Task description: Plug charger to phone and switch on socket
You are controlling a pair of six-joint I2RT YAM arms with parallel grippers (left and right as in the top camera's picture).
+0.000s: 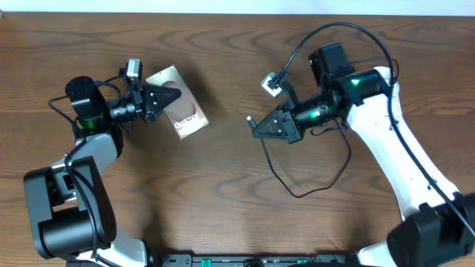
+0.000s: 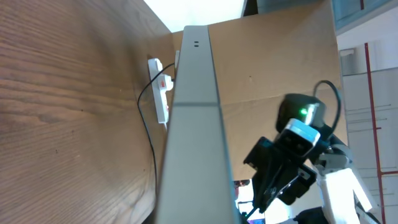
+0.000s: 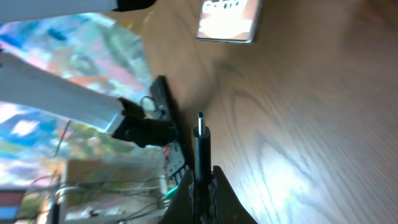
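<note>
The phone (image 1: 185, 113) is a tan rectangle with white "Galaxy" print at the table's upper left. My left gripper (image 1: 171, 96) is shut on its left edge. In the left wrist view the phone fills the middle as a grey edge-on bar (image 2: 193, 124). My right gripper (image 1: 257, 127) is shut on the charger plug (image 1: 250, 119), whose tip points left toward the phone across a gap. In the right wrist view the plug (image 3: 201, 134) stands up between the fingers (image 3: 202, 180), with the phone (image 3: 229, 18) far ahead. The socket (image 2: 160, 88), white with red, shows in the left wrist view and partly in the overhead view, behind the right arm.
The charger's black cable (image 1: 297, 189) loops on the wood below the right arm. In the left wrist view a black cable (image 2: 147, 127) runs from the socket along the table, with a cardboard wall (image 2: 273, 68) behind it and the right arm (image 2: 292, 155) opposite.
</note>
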